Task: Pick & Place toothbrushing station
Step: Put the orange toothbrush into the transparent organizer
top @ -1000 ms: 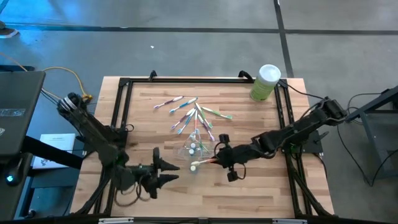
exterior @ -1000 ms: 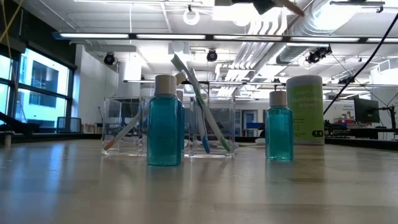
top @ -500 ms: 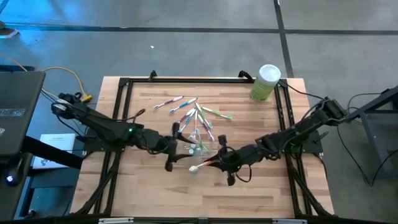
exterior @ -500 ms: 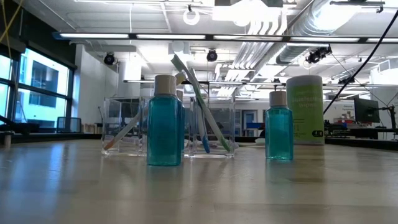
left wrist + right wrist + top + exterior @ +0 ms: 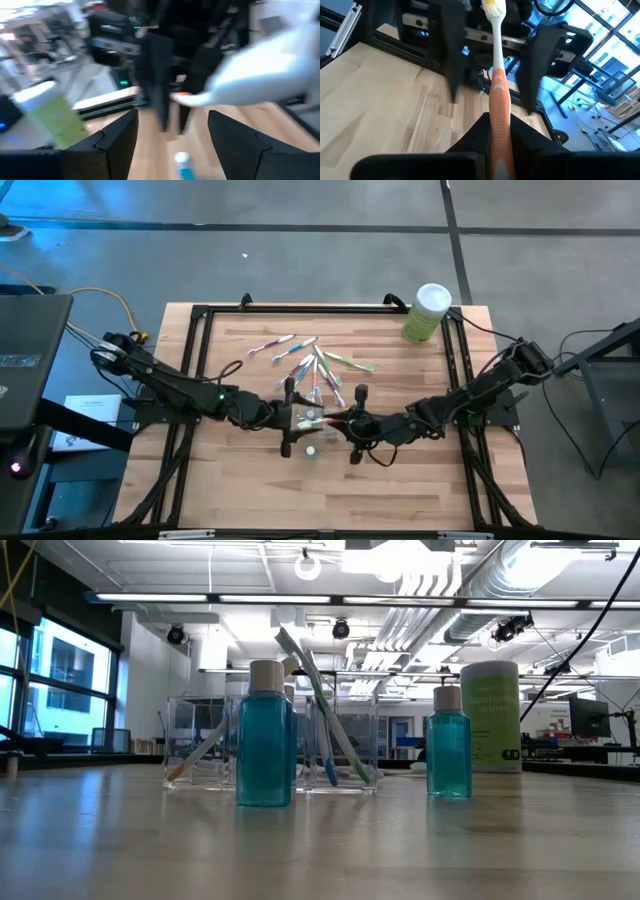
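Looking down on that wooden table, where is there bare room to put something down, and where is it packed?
Bare wood lies along the near edge of the wooden table and at its far left corner. It is crowded mid-table: the left gripper and the right gripper, holding an orange-handled toothbrush, meet beside scattered pastel toothbrushes. A green canister fills the far right corner.

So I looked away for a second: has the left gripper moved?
Yes. In the high view the left gripper has left the table's front edge and now sits beside the clear holder, facing the right gripper.
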